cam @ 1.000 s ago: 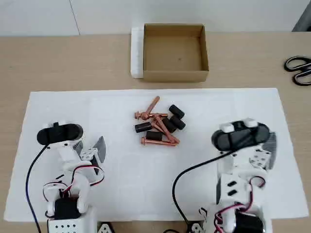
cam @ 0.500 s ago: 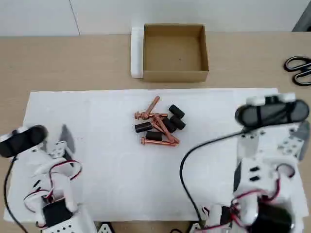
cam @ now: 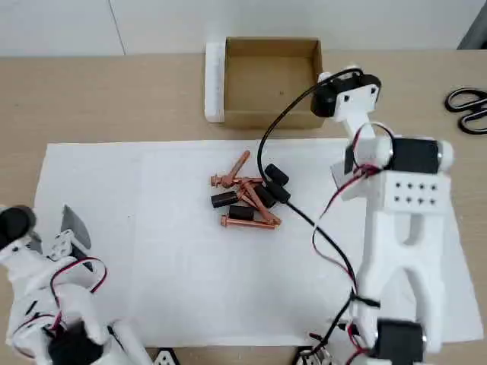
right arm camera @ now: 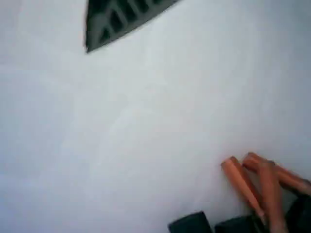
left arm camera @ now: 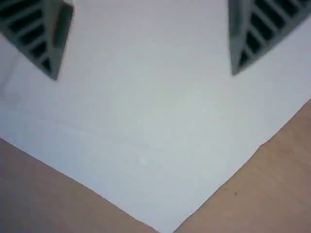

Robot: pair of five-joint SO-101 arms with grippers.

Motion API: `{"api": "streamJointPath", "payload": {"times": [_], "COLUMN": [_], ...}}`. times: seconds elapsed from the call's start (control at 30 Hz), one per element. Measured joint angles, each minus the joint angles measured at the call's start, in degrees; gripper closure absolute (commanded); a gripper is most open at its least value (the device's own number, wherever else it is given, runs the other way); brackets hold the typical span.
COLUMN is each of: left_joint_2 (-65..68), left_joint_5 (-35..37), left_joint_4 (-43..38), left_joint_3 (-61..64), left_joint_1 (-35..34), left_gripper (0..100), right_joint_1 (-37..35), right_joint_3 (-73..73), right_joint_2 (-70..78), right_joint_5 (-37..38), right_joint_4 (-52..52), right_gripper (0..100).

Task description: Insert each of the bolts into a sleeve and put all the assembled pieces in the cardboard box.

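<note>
Right arm [cam: 403,194]: swung up beside box [cam: 272,115]; right gripper's [right arm camera: 116,22] state could not be told.
Left gripper [left arm camera: 143,73]: fingers [left arm camera: 41,31] spread.
Bolts [cam: 240,163], sleeves [cam: 275,174]: lay tangled; a careless grab could scatter them.

1. I see copper-orange bolts [cam: 237,166] and black sleeves [cam: 275,175].
2. The cardboard box [cam: 274,119] is plain brown.
3. The sheet [cam: 152,228] is white, the table [cam: 99,91] light wood.
4. My left gripper [left arm camera: 142,74] has grey fingers [left arm camera: 39,24] with dark slats.
</note>
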Motion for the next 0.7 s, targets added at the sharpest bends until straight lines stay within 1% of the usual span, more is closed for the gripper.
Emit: {"api": "streamJointPath", "payload": {"times": [0.07, 0.2, 0.3, 0.43, 0.57, 0.63, 0.7], "left_joint_2": [7.4, 26.5, 40.6, 56.1, 65.3, 67.4, 68.0], "left_joint_5": [-0.3, -0.2, -0.3, -0.1, 0.0, 0.0, -0.1], "left_joint_4": [1.1, 5.7, 8.3, 8.4, 7.2, 6.1, 5.2], "left_joint_3": [-6.2, -18.0, -25.5, -32.6, -35.8, -35.9, -35.9], "left_joint_1": [-0.6, -0.9, -0.9, -0.7, 1.4, 3.1, 5.0], "left_gripper": [78, 78, 78, 78, 78, 78, 78], "right_joint_1": [-0.4, -1.3, -2.4, -6.3, -11.2, -11.9, -11.5], "right_joint_3": [-1.0, -1.1, -1.1, -1.2, -2.6, -4.6, -7.5], "right_joint_2": [2.1, 5.0, 6.3, 8.3, 11.8, 13.6, 14.9], "right_joint_5": [0.0, -0.3, -4.0, -7.8, -9.0, -10.1, -13.5], "right_joint_4": [0.0, -1.3, -3.2, -3.7, -2.4, -1.3, -0.9], "right_gripper": [65.8, 65.8, 65.8, 65.8, 65.8, 65.8, 65.8]}}
